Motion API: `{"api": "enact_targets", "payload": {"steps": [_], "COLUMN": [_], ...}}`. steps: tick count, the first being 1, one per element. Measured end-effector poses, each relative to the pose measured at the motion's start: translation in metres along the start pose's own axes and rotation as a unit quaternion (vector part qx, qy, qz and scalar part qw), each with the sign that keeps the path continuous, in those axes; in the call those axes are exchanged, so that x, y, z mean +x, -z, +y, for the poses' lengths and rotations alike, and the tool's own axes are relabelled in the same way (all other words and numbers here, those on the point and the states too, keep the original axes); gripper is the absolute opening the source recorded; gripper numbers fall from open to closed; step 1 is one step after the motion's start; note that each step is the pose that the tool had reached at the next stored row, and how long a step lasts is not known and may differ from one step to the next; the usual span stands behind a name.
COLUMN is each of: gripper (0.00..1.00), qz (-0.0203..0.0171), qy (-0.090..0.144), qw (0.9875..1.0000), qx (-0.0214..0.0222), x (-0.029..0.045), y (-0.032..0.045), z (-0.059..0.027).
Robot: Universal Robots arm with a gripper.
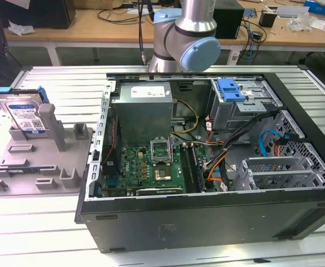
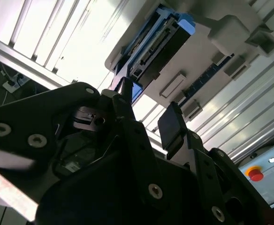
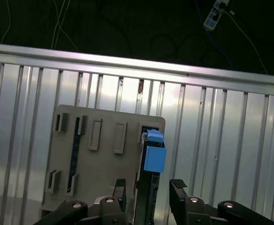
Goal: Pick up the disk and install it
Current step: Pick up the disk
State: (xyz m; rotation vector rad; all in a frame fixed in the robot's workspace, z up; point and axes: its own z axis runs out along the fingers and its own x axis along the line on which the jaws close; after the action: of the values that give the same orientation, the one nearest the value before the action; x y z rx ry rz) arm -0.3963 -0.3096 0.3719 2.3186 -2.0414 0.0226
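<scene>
Black steel computer case [image 1: 207,222] sits open on the exterior view's right, right beside the grey fixture plate [image 1: 34,172] where the disk [image 1: 24,114] stands on edge. I'd centre my gripper [image 3: 148,186] over its thin top edge, with the fingers [image 3: 177,187] part open and empty. I'd also mind the grey post [image 1: 51,119] just beside it.

Disk [image 1: 24,111]: silver metal, glossy paper label, blue plastic frame. Holder plate [image 1: 40,167]: matt grey plastic (no sheen). Table [image 1: 62,83]: ribbed bare metal, shiny. Gripper [image 3: 148,183]: matt black.
</scene>
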Motion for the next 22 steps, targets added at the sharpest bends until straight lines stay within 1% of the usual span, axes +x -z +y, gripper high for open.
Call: {"api": "enact_targets", "payload": {"steps": [6,8,11,15,22], "gripper": [0.49,0.49,0.49,0.49,0.49], "qz": [0.0001,0.0001,0.0000,-0.0001,-0.0002], "qy": [0.000,0.000,0.000,-0.003,-0.009], "qw": [1.0000,1.0000,1.0000,1.0000,1.0000], "qx": [-0.0001,0.0000,-0.0001,-0.0001,-0.0005], "x": [0.0000,-0.0002,-0.0018,-0.0068,-0.0077], "y": [-0.0002,-0.0014,-0.0030,-0.0044,-0.0080], "z": [0.0003,0.0004,0.0018,0.0073,0.0085]}}
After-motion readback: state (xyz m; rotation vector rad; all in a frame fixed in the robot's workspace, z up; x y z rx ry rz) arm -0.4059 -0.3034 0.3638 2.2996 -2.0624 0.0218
